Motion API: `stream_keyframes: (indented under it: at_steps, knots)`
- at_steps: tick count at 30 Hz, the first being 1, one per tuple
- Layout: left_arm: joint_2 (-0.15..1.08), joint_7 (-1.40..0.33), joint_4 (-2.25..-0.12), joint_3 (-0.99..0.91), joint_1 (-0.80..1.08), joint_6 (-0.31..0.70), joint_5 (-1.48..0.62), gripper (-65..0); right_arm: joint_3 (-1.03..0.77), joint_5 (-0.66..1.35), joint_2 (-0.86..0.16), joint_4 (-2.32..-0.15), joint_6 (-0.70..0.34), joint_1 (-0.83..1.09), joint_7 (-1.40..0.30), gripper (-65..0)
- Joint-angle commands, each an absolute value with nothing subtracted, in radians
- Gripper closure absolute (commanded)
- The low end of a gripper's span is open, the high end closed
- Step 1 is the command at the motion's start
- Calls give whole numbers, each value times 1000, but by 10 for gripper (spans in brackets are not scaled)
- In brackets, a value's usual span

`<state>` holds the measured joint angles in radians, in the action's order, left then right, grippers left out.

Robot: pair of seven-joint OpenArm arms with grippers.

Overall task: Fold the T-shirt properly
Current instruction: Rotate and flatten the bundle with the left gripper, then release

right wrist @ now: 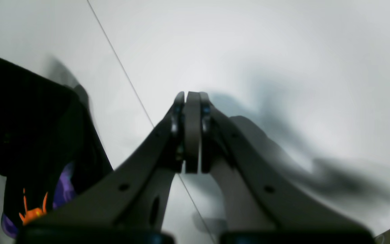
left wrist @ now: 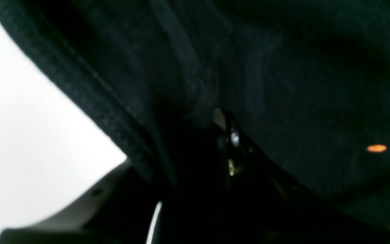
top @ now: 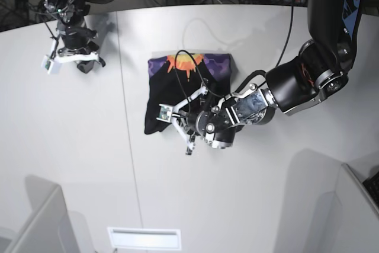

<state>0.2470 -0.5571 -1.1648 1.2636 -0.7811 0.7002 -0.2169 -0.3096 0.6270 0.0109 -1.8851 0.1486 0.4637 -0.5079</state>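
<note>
Your left gripper pinches the knit black T-shirt; only the base view shows its folded rectangle. Right gripper pressed together, empty.

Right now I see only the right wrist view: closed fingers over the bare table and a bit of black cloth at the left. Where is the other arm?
Observer: In the base view the left gripper is down at the near edge of the T-shirt, far from your arm.
Operator: Is the shirt folded?
Observer: It lies as a compact bundle, with the orange and purple print facing up at its far end.
Operator: Does the left gripper hold cloth?
Observer: I cannot tell. The left wrist view shows black cloth draped close over the fingers, and the jaws are lost in the dark.
</note>
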Motion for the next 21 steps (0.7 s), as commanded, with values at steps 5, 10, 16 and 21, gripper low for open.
stream_keyframes:
  at_steps: [5,10,16,21]
  knots:
    - [242,-550,-1178,1248,-822,698,-219,-319,-297,633,4,-1903,140,461,-487,0]
    - [242,-550,-1207,1194,-817,698,-219,-500,-297,633,4,-1902,140,461,-487,0]
    - [245,-555,-1308,998,-809,698,-226,-518,-295,631,4,-1902,140,461,-487,0]
    - [274,-558,-1463,788,-722,698,-220,-518,-294,631,-13,-1902,140,467,-487,0]
